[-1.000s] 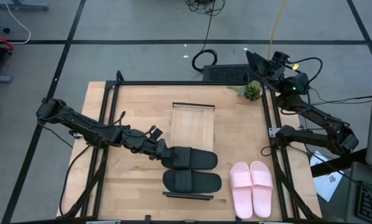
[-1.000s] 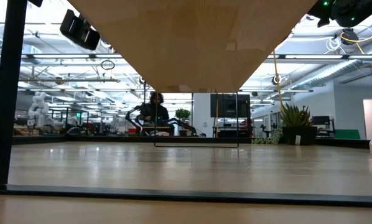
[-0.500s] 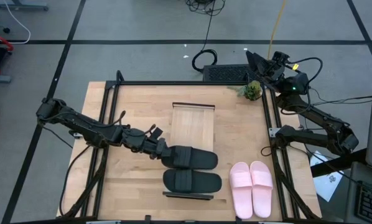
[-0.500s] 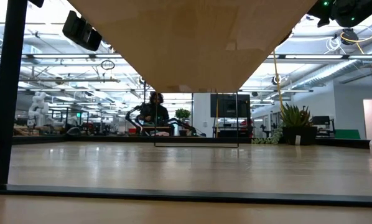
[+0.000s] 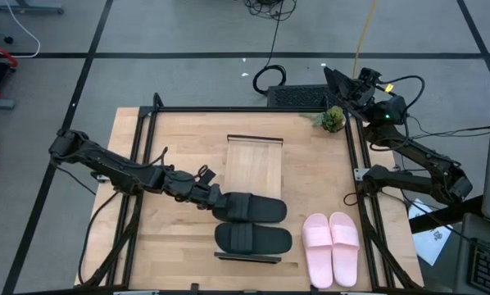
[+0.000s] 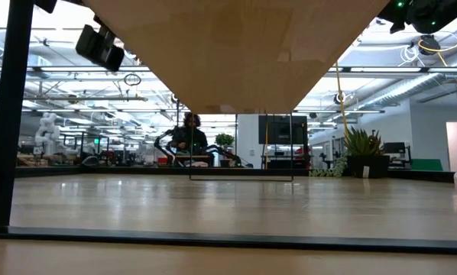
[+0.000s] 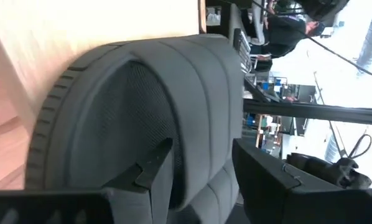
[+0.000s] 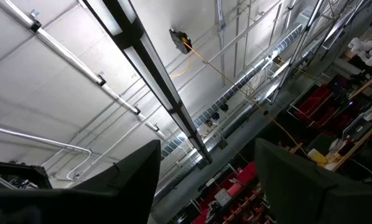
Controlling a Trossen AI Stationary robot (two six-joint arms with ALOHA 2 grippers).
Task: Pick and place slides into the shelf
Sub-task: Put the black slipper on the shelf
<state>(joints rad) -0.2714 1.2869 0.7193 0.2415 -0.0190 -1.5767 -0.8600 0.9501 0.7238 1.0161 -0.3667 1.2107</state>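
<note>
Two matte black slides lie crosswise on the light-wood shelf (image 5: 254, 164), the farther black slide (image 5: 257, 208) and the nearer black slide (image 5: 253, 239) both sole-down on the slats. The pink pair (image 5: 331, 246) rests sole-down on the table, right of the shelf. My left gripper (image 5: 220, 205) reaches in from the table's left to the farther black slide's strap end and is part open. My right gripper (image 8: 204, 180) is open, parked beyond the table's far right corner (image 5: 368, 86) and pointing up at the ceiling. My left gripper is at the farther black slide's strap (image 7: 204, 106) at its open-toe edge. One finger (image 7: 152, 174) is under the strap inside the slide, the other finger (image 7: 267, 177) outside on top. It comes roughly level from the table's left, along the slide. The slide's sole lies on the shelf.
A small potted plant (image 5: 333, 120) stands at the table's far right corner. A black metal frame (image 5: 151, 115) runs around the table's edges. The shelf's far half is bare wood. In the low view the shelf's underside (image 6: 236, 53) fills the top, and a person (image 6: 190, 134) sits far behind.
In the low view my left arm's wrist has sunk a little. The farther black slide has stayed where it was on the shelf.
</note>
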